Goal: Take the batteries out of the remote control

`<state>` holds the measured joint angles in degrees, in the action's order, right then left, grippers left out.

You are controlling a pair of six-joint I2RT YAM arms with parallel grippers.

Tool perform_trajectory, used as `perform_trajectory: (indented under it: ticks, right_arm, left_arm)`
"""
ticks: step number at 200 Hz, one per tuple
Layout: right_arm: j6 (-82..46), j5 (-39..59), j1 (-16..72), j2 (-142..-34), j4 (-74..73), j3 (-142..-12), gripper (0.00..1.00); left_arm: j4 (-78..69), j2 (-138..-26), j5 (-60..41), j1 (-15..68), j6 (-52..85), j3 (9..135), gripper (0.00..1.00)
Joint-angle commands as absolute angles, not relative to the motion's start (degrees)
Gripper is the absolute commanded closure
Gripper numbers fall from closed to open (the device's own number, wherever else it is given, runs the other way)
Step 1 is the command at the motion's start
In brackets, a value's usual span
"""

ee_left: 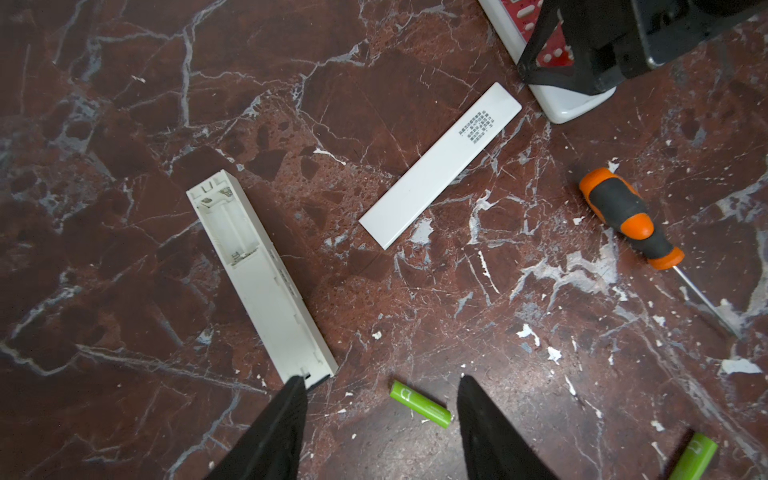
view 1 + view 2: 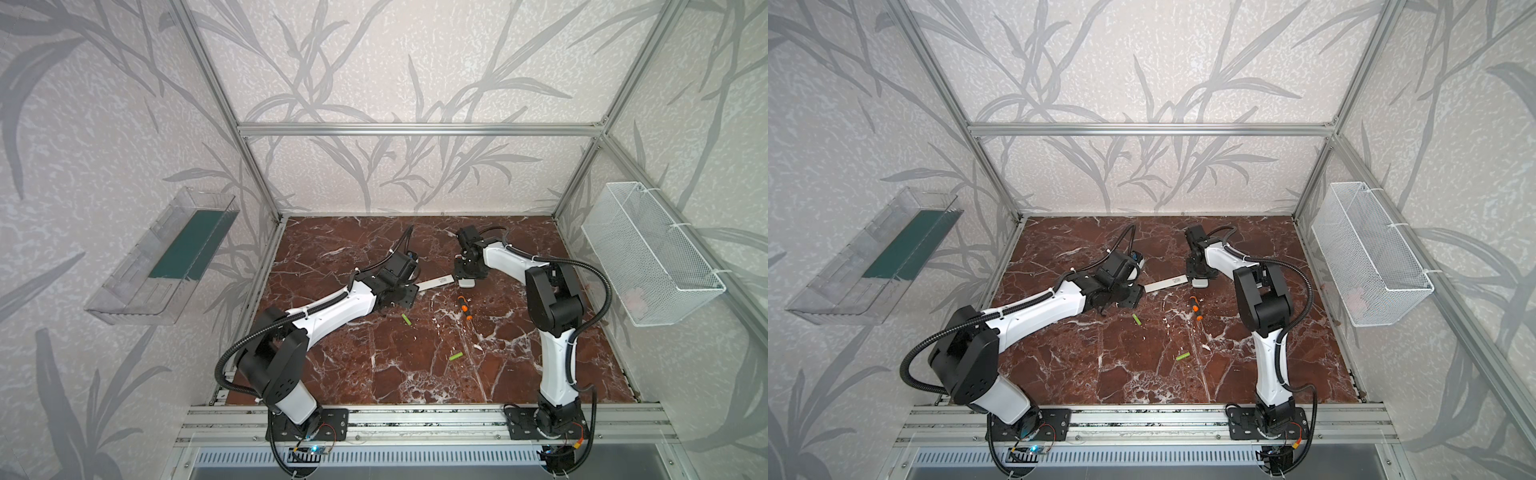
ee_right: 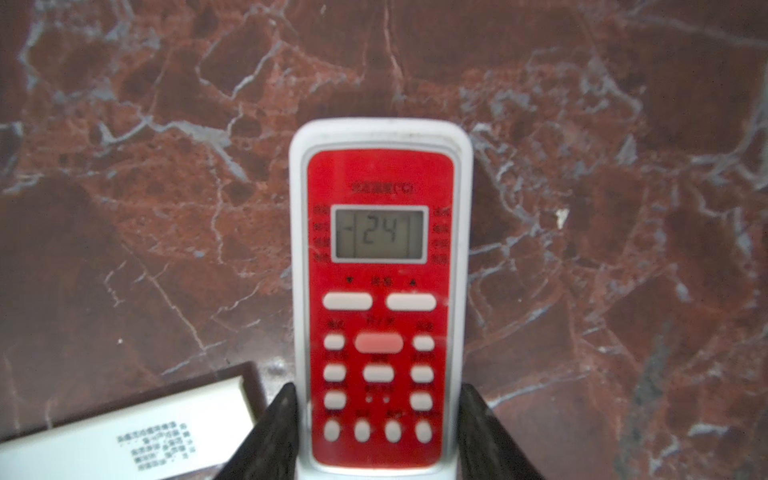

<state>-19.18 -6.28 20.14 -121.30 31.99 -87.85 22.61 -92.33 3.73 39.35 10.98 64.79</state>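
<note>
marble table [image 2: 415,374], right gripper [image 3: 377,387] gripping red remote [image 3: 380,286]

Cover [image 2: 434,284] left of the keypad remote [image 2: 467,284]; screwdriver [image 2: 464,308] and batteries [image 2: 406,319] in front.

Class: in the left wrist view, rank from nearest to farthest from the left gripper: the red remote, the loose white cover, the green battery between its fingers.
1. green battery, lying between the open fingertips of the left gripper.
2. white cover, flat, farther out.
3. red remote, farthest, past the cover's end.
</note>
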Motion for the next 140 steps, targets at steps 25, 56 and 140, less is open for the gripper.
perform_trajectory:
  ticks: [25, 56, 140]
  right_arm:
    - [-16.2, -9.5, 20.1, -117.2, 33.8, -84.2, 0.65]
    - [-15.0, -9.1, 20.1, -111.9, 29.8, -80.5, 0.66]
    - [-10.8, -1.6, 27.0, -97.3, 14.7, -68.0, 0.74]
  left_arm:
    - [17.8, -85.6, 10.0, 39.4, 13.2, 59.9, 0.25]
    - [14.5, -80.8, 10.8, 39.4, 12.9, 57.2, 0.15]
    - [-1.1, -72.9, -9.1, 34.5, 23.5, 52.1, 0.02]
